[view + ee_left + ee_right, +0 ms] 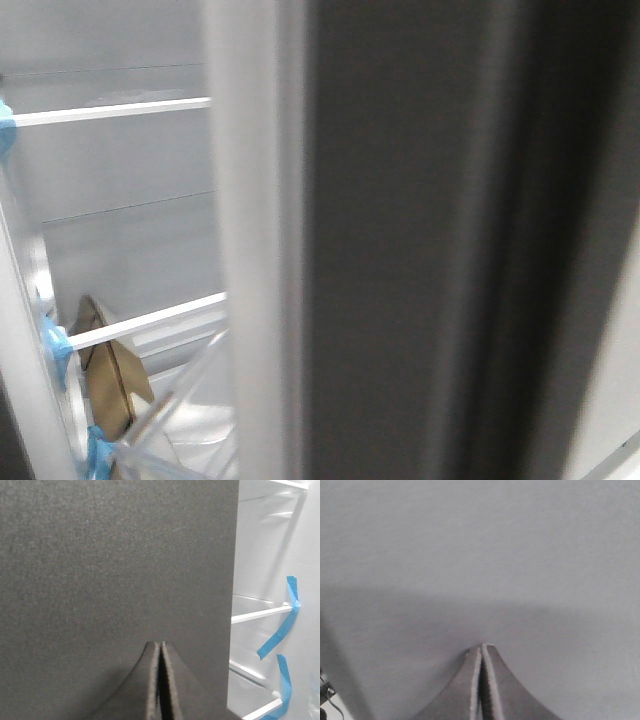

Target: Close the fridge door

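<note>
Front view shows the fridge door [430, 240] standing close to the camera and filling the right and middle of the scene: a blurred, matte dark-grey flat panel with a pale, smooth white edge strip [255, 240] running down its left side. Left of that strip the fridge interior is open to sight, with smooth white walls, thin white-edged shelves [110, 110] and clear plastic bins low down. Bits of blue tape [55, 345] sit on the near left frame, and a tan, cardboard-like folded object [110, 375] leans behind the lower shelf.

From the left wrist, the left end effector [160, 680] has its two dark, wedge-shaped fingers pressed together with only a hairline seam between them, holding nothing; their tips sit right at the finely grained dark-grey door face, though contact cannot be confirmed. To the right, the white interior and blue tape strips show past the door's straight edge.

From the right wrist, the right end effector [482, 680] is likewise fully closed and empty, its grey fingers with pale inner edges pointing at a smooth, pale-grey flat surface [480, 555].
</note>
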{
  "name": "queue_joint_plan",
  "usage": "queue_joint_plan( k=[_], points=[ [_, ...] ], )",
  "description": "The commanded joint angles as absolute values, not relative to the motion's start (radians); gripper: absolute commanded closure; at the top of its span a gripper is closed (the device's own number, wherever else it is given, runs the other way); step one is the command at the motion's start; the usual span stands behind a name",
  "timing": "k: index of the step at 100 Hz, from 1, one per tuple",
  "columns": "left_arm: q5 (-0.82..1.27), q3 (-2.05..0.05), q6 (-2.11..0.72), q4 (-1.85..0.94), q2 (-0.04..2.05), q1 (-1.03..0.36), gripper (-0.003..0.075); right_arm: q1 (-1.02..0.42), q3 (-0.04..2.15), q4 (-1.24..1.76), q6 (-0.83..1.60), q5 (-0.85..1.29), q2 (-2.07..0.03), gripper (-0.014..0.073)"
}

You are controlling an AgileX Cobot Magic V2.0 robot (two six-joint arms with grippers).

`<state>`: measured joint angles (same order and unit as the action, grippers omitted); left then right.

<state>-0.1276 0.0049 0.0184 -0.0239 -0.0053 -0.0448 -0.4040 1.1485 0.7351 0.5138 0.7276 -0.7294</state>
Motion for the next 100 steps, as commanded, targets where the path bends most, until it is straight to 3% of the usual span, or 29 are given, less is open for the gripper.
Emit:
queue_joint_plan(
  k=[1,31,100],
  points=[
    [-0.200,0.040,0.023,-0.030,-0.026,-0.048,0.0740,-0.405,1.193,0.831,0.578,0.654,-0.794,0.0638],
    [-0.200,0.040,0.023,-0.030,-0.026,-0.048,0.0740,-0.405,1.287,1.006,0.765,0.607,-1.039,0.0638],
    [-0.200,0.040,0.023,-0.030,-0.026,-0.048,0.0740,-0.406,1.499,1.008,0.854,0.479,-1.429,0.0638]
  ],
)
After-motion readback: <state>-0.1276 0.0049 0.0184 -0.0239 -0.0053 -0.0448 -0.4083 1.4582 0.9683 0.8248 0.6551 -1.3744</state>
